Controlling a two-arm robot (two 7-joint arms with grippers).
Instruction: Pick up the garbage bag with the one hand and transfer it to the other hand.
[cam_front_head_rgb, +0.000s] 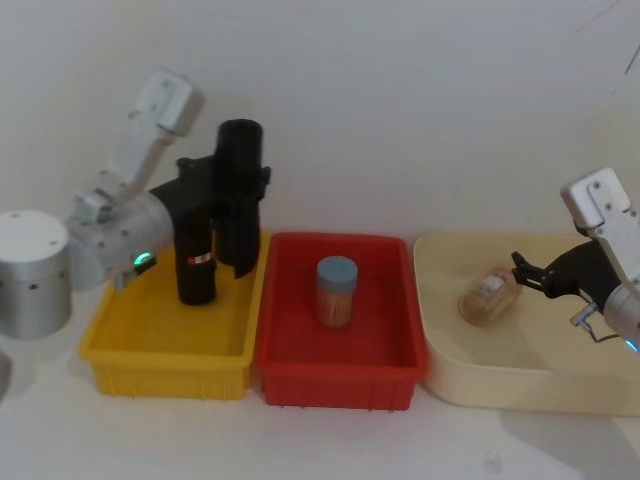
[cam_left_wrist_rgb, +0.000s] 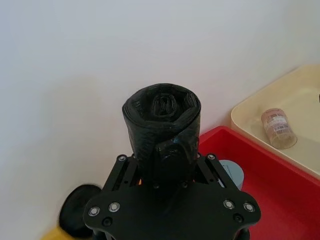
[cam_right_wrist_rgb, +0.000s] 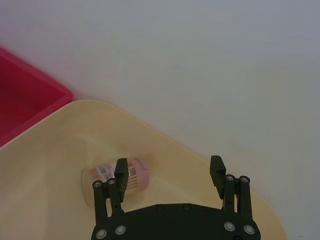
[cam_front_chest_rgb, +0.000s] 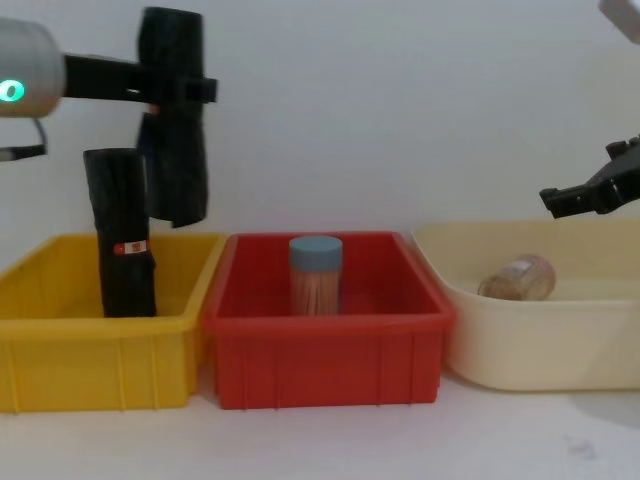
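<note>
Garbage bag (cam_front_head_rgb: 240, 145), a black roll of crinkly plastic, hangs upright above the far side of the yellow bin (cam_front_head_rgb: 165, 370), clamped across its upper half by the left pincer (cam_front_head_rgb: 232, 186), whose fingers are closed snugly round it. A second roll (cam_front_head_rgb: 196, 265) with a red label stands in the bin just left of it. Rightward come the red bin (cam_front_head_rgb: 335, 385) holding a blue-lidded toothpick jar (cam_front_head_rgb: 336, 290), then the cream tray (cam_front_head_rgb: 520, 385) with a clear jar (cam_front_head_rgb: 490, 295) on its side. Over that tray hovers the right pincer (cam_front_head_rgb: 520, 272), spread wide and empty. The roll looks light, soft and slick, with its outer layer hanging loose low down. The wound body just below the left fingers seems the best hold.
</note>
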